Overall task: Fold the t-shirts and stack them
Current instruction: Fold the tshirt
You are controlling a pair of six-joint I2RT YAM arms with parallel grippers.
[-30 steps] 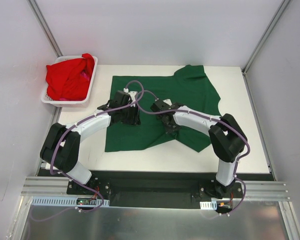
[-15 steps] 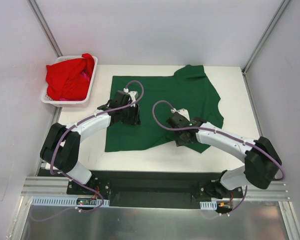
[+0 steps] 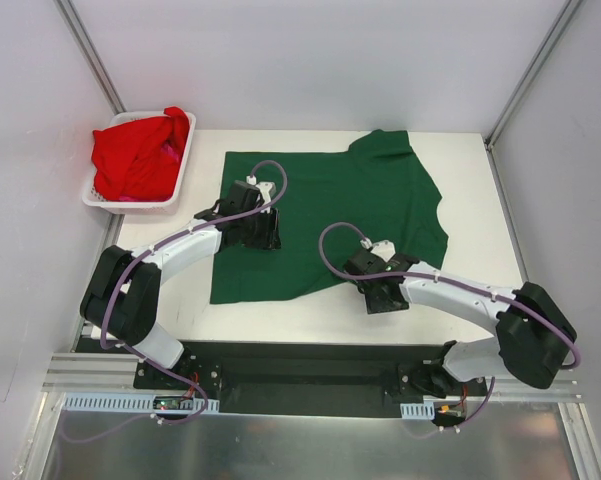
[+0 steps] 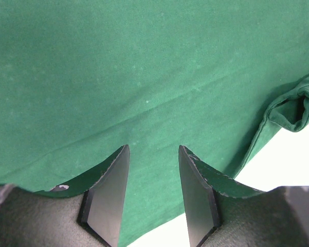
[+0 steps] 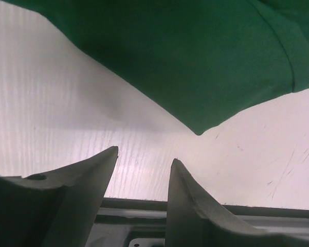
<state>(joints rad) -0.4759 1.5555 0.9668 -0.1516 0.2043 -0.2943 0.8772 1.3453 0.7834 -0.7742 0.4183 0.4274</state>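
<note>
A white table (image 3: pixel 470 180) fills the booth, closed in by plain white walls: a back wall (image 3: pixel 310 60), a left wall (image 3: pixel 30 200) and a right wall (image 3: pixel 580 150), which meet at slanted aluminium corner posts (image 3: pixel 90 60). A white slotted basket (image 3: pixel 130 205) sits at the table's far left corner, overhanging the edge. An aluminium rail (image 3: pixel 90 378) runs along the near edge above a dull metal sheet (image 3: pixel 300 445), under even, soft light.

robot lab cell: white wall panels (image 3: pixel 310 60), aluminium frame rails (image 3: pixel 80 378)

Green t-shirt (image 3: pixel 360 200): left-centre part hidden under left gripper (image 3: pixel 265 235). Red t-shirts (image 3: pixel 135 155), upper left: bunched in basket (image 3: pixel 130 205); count not discernible.
</note>
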